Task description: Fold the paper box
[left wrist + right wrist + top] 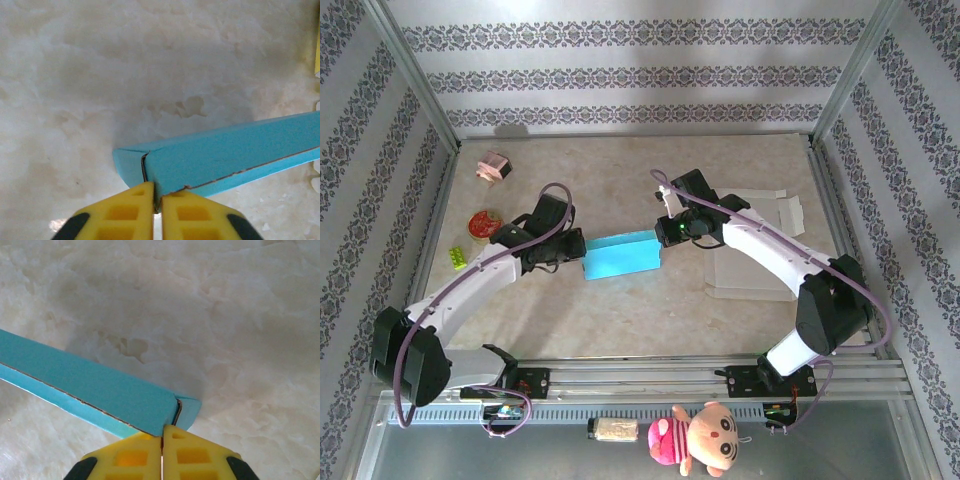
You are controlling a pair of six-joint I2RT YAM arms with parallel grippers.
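Top external view: a marble-patterned table is seen, enclosed by patterned wall panels. The left arm and the right arm are reached inward from the near edge, facing each other. A blue paper box, folded into a long shape, is found at the table's centre, spanned between the left gripper and the right gripper. Flat white cardboard sheets are laid just to its right, partly under the right arm. A plush doll is noted below the rail at the near edge. A pink object, a red round object and a green block are set on the left side, well apart from the box.

Left wrist view: the yellow fingers are closed to a thin gap on the lower edge of the box's end.

Right wrist view: the fingers are pressed together on the lower corner of the opposite end.
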